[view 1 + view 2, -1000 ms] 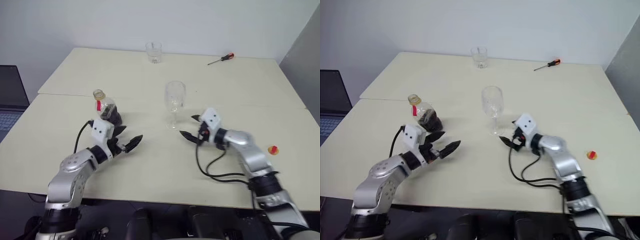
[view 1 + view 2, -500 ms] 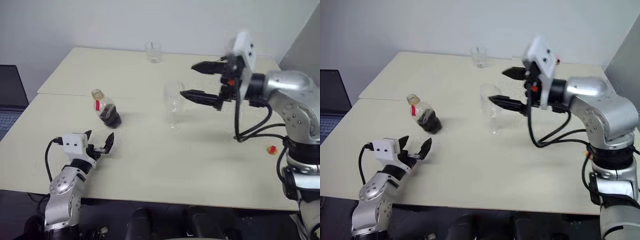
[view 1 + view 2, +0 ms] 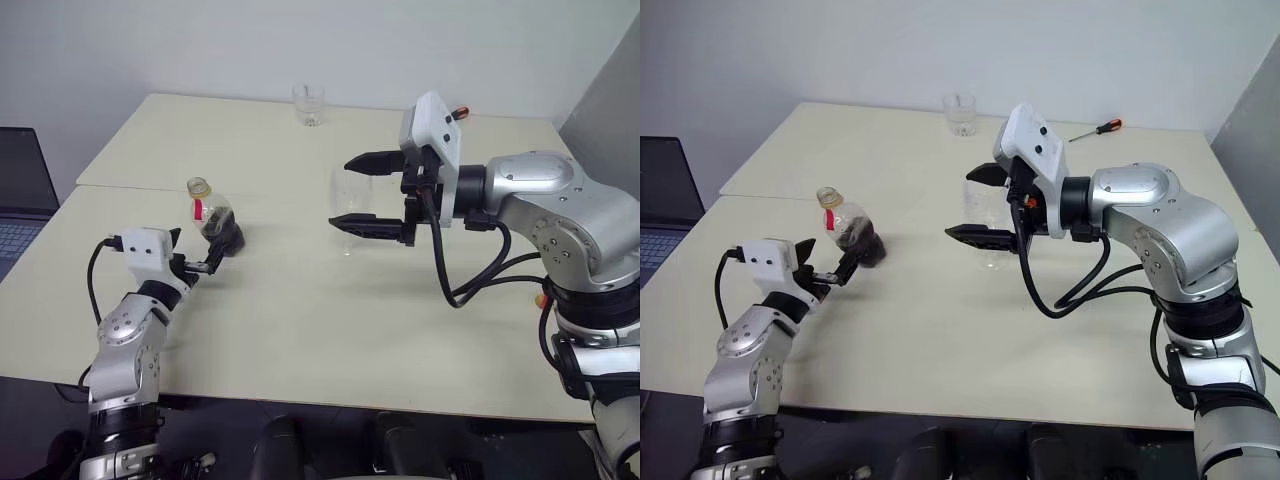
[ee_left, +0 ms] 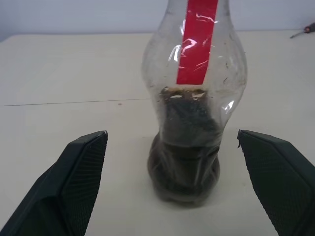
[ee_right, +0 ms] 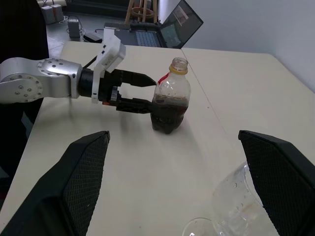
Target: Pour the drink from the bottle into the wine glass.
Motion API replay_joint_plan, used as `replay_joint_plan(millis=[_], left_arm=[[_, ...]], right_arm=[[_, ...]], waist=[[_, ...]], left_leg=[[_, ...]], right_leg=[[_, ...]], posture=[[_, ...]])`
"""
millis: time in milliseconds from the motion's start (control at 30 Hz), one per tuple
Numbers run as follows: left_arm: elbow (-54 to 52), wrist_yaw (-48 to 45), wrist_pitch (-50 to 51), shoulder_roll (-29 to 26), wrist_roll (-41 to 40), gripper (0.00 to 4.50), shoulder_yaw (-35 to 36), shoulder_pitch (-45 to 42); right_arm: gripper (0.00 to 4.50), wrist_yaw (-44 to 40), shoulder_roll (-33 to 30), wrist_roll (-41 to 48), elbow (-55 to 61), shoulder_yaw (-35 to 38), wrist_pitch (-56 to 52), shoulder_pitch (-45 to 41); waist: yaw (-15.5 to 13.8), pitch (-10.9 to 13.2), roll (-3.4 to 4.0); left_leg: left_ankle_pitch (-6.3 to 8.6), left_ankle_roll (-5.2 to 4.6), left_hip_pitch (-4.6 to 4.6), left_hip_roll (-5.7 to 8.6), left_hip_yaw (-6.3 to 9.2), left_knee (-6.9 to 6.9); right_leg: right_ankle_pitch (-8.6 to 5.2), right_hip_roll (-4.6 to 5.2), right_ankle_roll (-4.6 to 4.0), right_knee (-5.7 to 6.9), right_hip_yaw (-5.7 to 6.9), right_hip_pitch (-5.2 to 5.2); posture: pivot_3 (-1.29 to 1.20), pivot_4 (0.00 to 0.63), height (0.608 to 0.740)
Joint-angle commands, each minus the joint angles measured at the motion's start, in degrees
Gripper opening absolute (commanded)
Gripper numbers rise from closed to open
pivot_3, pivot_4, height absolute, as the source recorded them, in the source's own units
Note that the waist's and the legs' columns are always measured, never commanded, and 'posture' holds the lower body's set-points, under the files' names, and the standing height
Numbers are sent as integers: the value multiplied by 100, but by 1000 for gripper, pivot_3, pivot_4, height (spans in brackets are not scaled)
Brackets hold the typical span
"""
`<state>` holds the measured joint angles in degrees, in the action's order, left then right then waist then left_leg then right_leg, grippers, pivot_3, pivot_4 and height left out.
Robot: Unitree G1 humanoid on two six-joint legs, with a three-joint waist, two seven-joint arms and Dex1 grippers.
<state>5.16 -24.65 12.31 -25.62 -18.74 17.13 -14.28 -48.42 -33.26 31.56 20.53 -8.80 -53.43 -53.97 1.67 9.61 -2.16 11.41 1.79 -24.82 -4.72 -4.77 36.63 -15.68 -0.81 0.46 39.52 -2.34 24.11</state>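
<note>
Pale cream bench (image 3: 300,330) against a white wall, made of two tops pushed together with a seam across. On it the bottle (image 3: 212,222) stands upright, uncapped, with dark drink (image 4: 186,157) filling its lower part and a red strip on its neck. The left pincer (image 3: 830,268) is level with the bottle's lower middle, fingers spread wide, one on each side of the bottle without touching it; in the left wrist view the bottle sits squarely between the two fingers (image 4: 78,167). To the right of the bottle, well apart, the wine glass (image 3: 349,205) stands upright and empty. The right pincer (image 3: 372,193) hangs above the bench at the glass, pointing toward the bottle, its fingers spread one above the other in front of the bowl; whether they touch the glass I cannot tell. Beyond the bottle, near the far edge, stands a tumbler (image 3: 307,104), and farther right lies a screwdriver (image 3: 1098,129). A laptop (image 3: 665,205) sits off the bench, left of the bottle.
</note>
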Motion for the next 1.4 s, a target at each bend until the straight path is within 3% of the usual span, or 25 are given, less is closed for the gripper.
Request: replay_joint_plan(millis=[33, 433, 533, 800, 900, 1000, 1133, 1300, 1400], left_arm=[[307, -209, -69, -161, 48, 4500, -83, -369], [2637, -757, -884, -142, 498, 4500, -564, -2033], [2854, -914, -995, -38, 493, 3921, -651, -2201], [3286, -991, -1216, -54, 588, 1426, -674, -2484], [3416, -1032, -1309, -90, 614, 1023, -667, -2597], [3500, -1119, -1643, -206, 911, 951, -882, -3056], [3619, -1299, -2177, -161, 1333, 918, -1324, -3918], [4451, -1204, -3171, -14, 2220, 899, -2041, -4931], [5035, -1091, -3566, 60, 2463, 899, -2210, -5349]], right_arm=[[4479, 36, -45, 53, 232, 64, -34, -85], [4479, 189, -155, 44, 430, 122, -206, -91], [4500, 281, -233, 36, 518, 167, -307, -29], [4500, 824, -90, 391, 883, 757, -584, 361], [4500, 1021, -107, 480, 1026, 863, -721, 511], [4500, 1489, -86, 441, 1425, 1424, -643, 1213], [4500, 2018, 109, 370, 1926, 2037, -503, 2810], [4500, 2579, 626, -269, 2044, 1900, 434, 4372], [4500, 2705, 701, -648, 2015, 1598, 855, 4714]], waist=[[0, 0, 0], [-1, 1, -1], [-2, 1, -1], [-2, 1, -1], [-1, 1, -2], [-29, 7, -17], [-169, 10, -40], [-163, 9, -35], [-91, 11, -31]], left_leg=[[0, 0, 0, 0, 0, 0], [0, 0, -2, 2, -6, 1], [0, 0, -4, 2, -6, 0], [0, 0, -4, 2, -2, 0], [0, 0, -4, 3, -2, 1], [0, 0, -8, 3, 2, 3], [-1, 2, -29, 3, 14, 8], [0, 2, -35, 16, 0, 8], [1, -1, -30, 16, -8, 7]], right_leg=[[0, 0, 0, 0, -1, 0], [0, -1, 1, 1, 5, 1], [0, 0, 0, 2, 6, 2], [0, 0, 1, 7, 7, 0], [0, 1, 1, 8, 10, 0], [-2, 1, 5, 6, 10, -1], [0, 1, 3, -9, 14, 0], [1, 4, 24, -31, 11, -1], [-5, 0, 55, -43, -4, -1]], posture=[[0, 150, 740], [0, 150, 740], [0, 150, 740], [0, 150, 740], [0, 150, 740], [0, 150, 740], [0, 150, 740], [0, 150, 740], [0, 150, 740]])
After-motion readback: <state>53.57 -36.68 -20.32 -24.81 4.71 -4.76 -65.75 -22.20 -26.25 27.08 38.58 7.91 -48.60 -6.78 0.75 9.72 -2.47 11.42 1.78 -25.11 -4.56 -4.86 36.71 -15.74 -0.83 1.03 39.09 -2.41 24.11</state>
